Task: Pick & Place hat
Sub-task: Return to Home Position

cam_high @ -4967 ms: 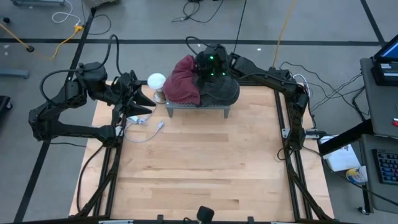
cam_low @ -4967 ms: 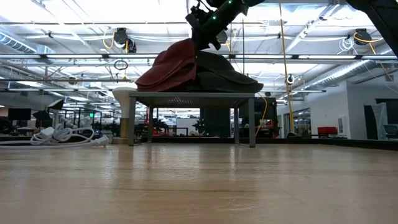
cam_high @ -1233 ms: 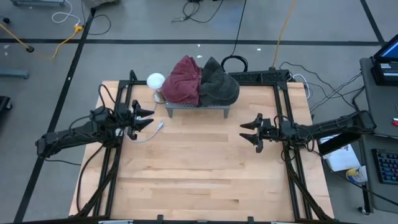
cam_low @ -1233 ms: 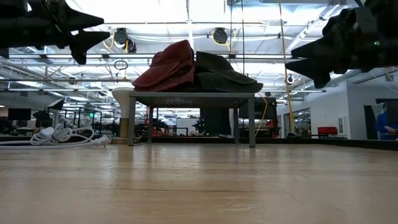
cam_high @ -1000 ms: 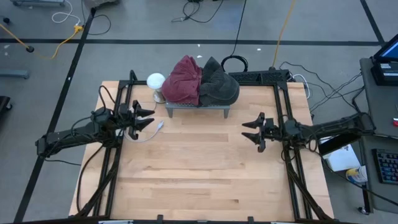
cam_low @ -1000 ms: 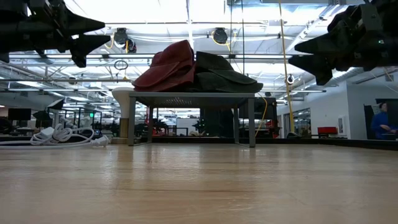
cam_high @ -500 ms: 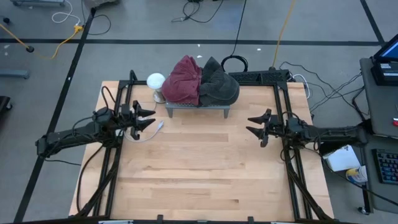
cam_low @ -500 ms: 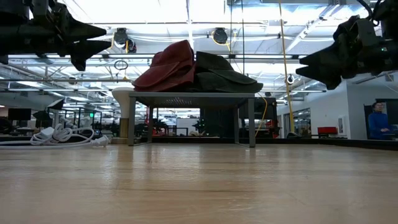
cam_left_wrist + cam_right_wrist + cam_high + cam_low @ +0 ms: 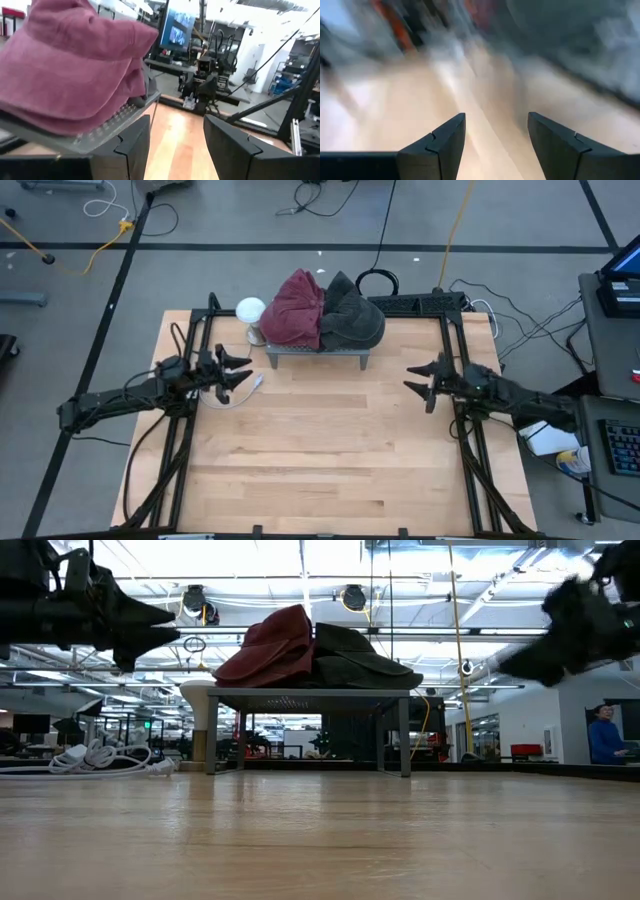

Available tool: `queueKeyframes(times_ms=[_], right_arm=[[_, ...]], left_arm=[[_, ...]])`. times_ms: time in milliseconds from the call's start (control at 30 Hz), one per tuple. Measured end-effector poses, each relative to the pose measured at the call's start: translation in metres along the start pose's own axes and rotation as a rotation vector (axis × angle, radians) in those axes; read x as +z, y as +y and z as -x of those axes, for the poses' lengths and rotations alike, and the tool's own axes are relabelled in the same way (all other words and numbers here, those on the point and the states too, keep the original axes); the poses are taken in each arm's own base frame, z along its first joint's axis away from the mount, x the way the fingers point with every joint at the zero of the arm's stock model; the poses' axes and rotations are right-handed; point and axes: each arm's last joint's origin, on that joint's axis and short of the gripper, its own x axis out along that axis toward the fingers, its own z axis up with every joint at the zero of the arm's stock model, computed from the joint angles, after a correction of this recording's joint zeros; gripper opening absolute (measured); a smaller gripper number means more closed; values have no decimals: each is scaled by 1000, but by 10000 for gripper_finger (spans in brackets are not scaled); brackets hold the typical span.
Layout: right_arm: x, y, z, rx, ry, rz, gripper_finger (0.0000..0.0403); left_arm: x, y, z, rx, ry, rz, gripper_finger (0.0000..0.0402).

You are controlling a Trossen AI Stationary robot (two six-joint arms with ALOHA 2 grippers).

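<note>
A dark red hat (image 9: 297,308) and a dark grey-green hat (image 9: 356,315) lie side by side on a small grey stand (image 9: 318,352) at the table's far middle, the red one on the left. The low view shows the red hat (image 9: 270,648) leaning against the dark hat (image 9: 360,658), both on the stand top (image 9: 310,693). My left gripper (image 9: 243,370) is open above the table's left edge, pointing at the stand; its wrist view shows the red hat (image 9: 70,65) close by. My right gripper (image 9: 412,377) is open near the right edge, empty.
A white round lamp-like object (image 9: 251,310) stands left of the stand. A white cable with a plug (image 9: 240,390) lies under my left gripper. Bare wooden tabletop (image 9: 320,450) spreads in front of the stand. A person (image 9: 603,735) shows far off in the room.
My right gripper has drawn back toward the table's right edge and toward the near side, now open. My left gripper has moved down. Both hats stay on the stand.
</note>
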Motion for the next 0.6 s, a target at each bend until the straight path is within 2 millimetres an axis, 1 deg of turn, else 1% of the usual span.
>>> queueKeyframes(times_ms=[67, 100, 200, 267, 433, 600], right_arm=[[2, -4, 6, -59, 84, 6, 210], [4, -5, 7, -100, 70, 0, 210], [9, -7, 8, -143, 35, -12, 210], [4, -9, 6, -169, 59, -21, 210], [2, -11, 3, -175, 34, -7, 210], [-1, -10, -3, -137, -52, 53, 210]], left_arm=[[-2, 1, 1, 16, 22, 1, 187], [-3, 1, 1, 26, 26, 3, 186], [-6, 3, 1, 55, 52, 15, 187], [-7, 3, 2, 67, 61, 26, 186], [-8, 3, 3, 72, 69, 46, 187], [-7, 3, 3, 71, 64, 43, 186]])
